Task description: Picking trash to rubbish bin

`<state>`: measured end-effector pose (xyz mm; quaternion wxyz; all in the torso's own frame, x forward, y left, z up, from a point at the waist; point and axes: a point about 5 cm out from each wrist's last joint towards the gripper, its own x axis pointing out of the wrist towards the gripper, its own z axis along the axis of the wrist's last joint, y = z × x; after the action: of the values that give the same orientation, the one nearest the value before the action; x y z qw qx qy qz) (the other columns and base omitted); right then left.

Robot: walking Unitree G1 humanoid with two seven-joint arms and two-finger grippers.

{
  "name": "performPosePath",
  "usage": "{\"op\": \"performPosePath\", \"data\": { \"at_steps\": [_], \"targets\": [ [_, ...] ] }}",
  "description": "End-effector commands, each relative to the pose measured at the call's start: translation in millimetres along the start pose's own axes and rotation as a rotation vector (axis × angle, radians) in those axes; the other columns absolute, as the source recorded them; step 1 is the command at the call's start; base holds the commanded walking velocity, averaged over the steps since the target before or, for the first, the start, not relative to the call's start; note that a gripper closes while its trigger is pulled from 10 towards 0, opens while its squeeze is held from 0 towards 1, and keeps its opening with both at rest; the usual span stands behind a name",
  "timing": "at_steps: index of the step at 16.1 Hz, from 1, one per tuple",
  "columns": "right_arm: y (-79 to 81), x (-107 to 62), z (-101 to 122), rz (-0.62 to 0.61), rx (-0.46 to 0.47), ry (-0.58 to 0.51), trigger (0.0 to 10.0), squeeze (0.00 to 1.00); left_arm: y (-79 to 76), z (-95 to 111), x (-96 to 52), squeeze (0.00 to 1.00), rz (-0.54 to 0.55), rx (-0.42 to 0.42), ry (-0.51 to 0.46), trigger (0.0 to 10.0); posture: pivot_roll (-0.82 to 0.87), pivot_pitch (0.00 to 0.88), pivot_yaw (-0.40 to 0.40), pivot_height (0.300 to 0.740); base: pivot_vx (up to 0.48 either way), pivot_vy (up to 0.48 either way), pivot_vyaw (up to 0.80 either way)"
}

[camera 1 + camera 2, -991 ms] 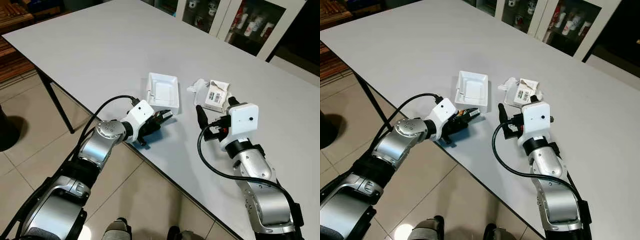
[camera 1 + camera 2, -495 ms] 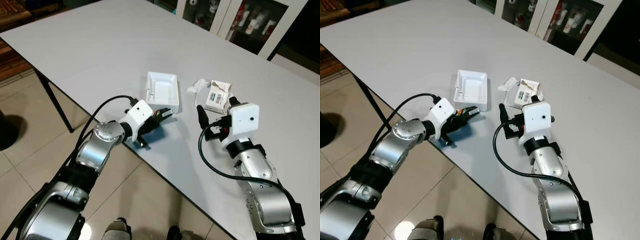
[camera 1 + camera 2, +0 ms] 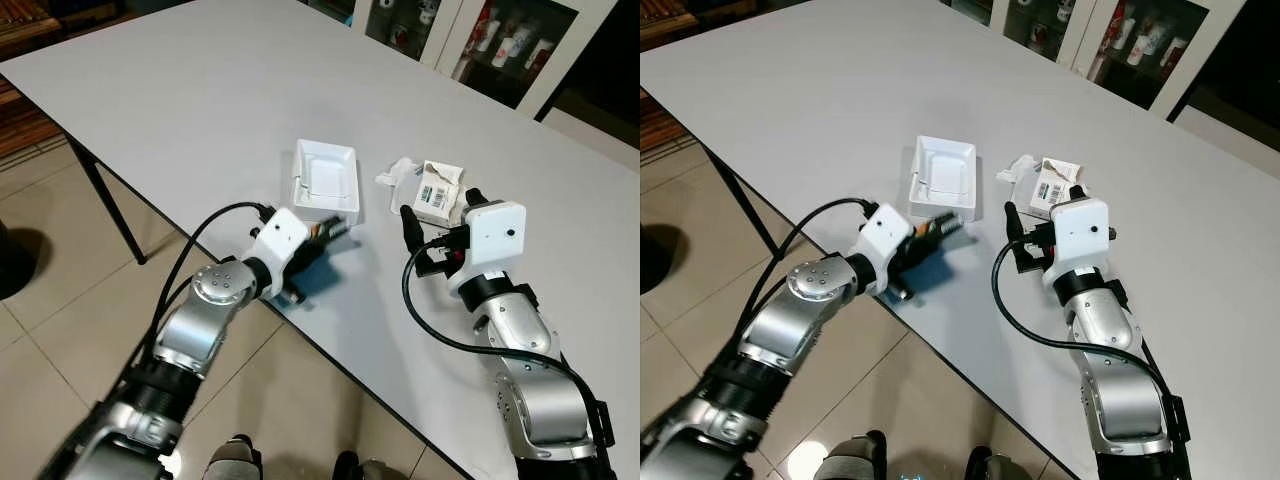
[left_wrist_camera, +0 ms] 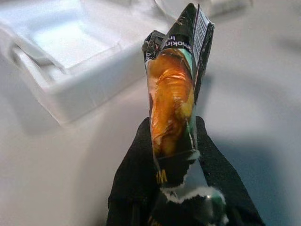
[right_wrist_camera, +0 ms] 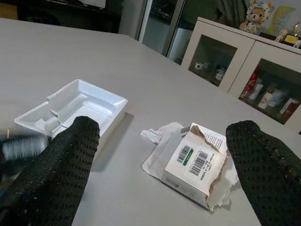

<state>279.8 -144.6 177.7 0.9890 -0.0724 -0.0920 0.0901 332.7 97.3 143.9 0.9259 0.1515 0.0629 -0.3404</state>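
Note:
My left gripper (image 3: 328, 232) is shut on a torn snack wrapper (image 4: 173, 96), dark with an orange picture, held just above the grey table (image 3: 200, 90) by the near edge of a white plastic tray (image 3: 326, 181). The black fingers (image 4: 134, 172) pinch the wrapper's lower end. A torn white carton (image 3: 437, 193) with barcodes lies on crumpled paper to the right of the tray. My right gripper (image 5: 164, 129) is open, low over the table, its fingers either side of and short of the carton (image 5: 195, 162).
The table's near edge (image 3: 360, 375) runs diagonally under both forearms, with tiled floor (image 3: 60, 270) and a black table leg (image 3: 105, 200) below. Glass-door cabinets (image 3: 500, 50) stand beyond the far side. Wide bare tabletop lies to the far left.
My left arm has raised its gripper slightly, the wrapper still held by the tray's near side. The right gripper has edged slightly toward the carton.

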Motion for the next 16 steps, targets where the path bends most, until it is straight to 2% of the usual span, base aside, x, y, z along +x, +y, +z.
{"op": "performPosePath", "data": {
  "at_steps": [1, 4, 7, 9, 10, 11, 12, 13, 14, 16],
  "targets": [
    [-7.2, 0.6, 0.7, -0.017, -0.011, -0.011, 10.0, 0.0, -5.3, 13.1, 0.5, 0.0, 0.028, -0.014, -0.074, 0.0, 0.3, 0.135, -0.139, 0.74, 0.0, 0.0, 0.0],
    [-10.1, 2.2, 1.0, -0.022, -0.015, -0.016, 10.0, 0.0, -2.5, 22.2, -3.6, 0.0, 0.166, -0.029, -0.185, 0.0, 0.29, 0.124, -0.143, 0.74, 0.0, 0.0, 0.0],
    [-12.1, 2.7, -0.5, -0.022, -0.015, -0.016, 10.0, 0.0, 11.5, 19.6, -11.9, 0.0, 0.338, -0.032, -0.235, 0.0, 0.3, 0.123, -0.15, 0.74, 0.0, 0.0, 0.0],
    [-13.2, 2.3, -7.9, 0.007, -0.013, 0.005, 10.0, 0.0, 21.6, 26.7, -19.3, 0.0, 0.45, -0.01, -0.282, 0.0, 0.3, 0.126, -0.154, 0.74, 0.0, 0.0, 0.0],
    [-14.2, 1.9, -10.9, 0.012, -0.017, 0.017, 10.0, 0.0, 23.1, 28.7, -20.4, 0.0, 0.465, -0.008, -0.291, 0.4, 0.31, 0.13, -0.157, 0.74, 0.0, 0.0, 0.0],
    [-19.0, 2.6, -20.1, 0.017, -0.031, 0.048, 10.0, 0.0, 26.8, 32.7, -22.1, 0.0, 0.503, -0.002, -0.307, 8.2, 0.33, 0.145, -0.165, 0.74, 0.0, 0.0, 0.0],
    [-23.2, 3.3, -26.3, 0.017, -0.048, 0.066, 10.0, 0.0, 29.2, 34.6, -23.8, 0.0, 0.527, -0.001, -0.31, 8.3, 0.34, 0.153, -0.169, 0.74, 0.0, 0.0, 0.0],
    [-26.9, 6.5, -30.0, 0.012, -0.074, 0.072, 10.0, 0.0, 30.4, 35.6, -25.1, 0.0, 0.54, -0.003, -0.31, 10.0, 0.35, 0.162, -0.173, 0.74, 0.0, 0.0, 0.0],
    [-29.0, 9.5, -32.5, 0.012, -0.089, 0.075, 10.0, 0.0, 31.6, 36.0, -27.0, 0.0, 0.557, -0.009, -0.307, 10.0, 0.35, 0.168, -0.174, 0.74, 0.0, 0.0, 0.0],
    [-32.3, 12.1, -38.6, 0.002, -0.108, 0.093, 10.0, 0.0, 32.1, 36.4, -31.2, 0.0, 0.576, -0.014, -0.302, 10.0, 0.37, 0.19, -0.185, 0.74, 0.0, 0.0, 0.8]
  ]
}}
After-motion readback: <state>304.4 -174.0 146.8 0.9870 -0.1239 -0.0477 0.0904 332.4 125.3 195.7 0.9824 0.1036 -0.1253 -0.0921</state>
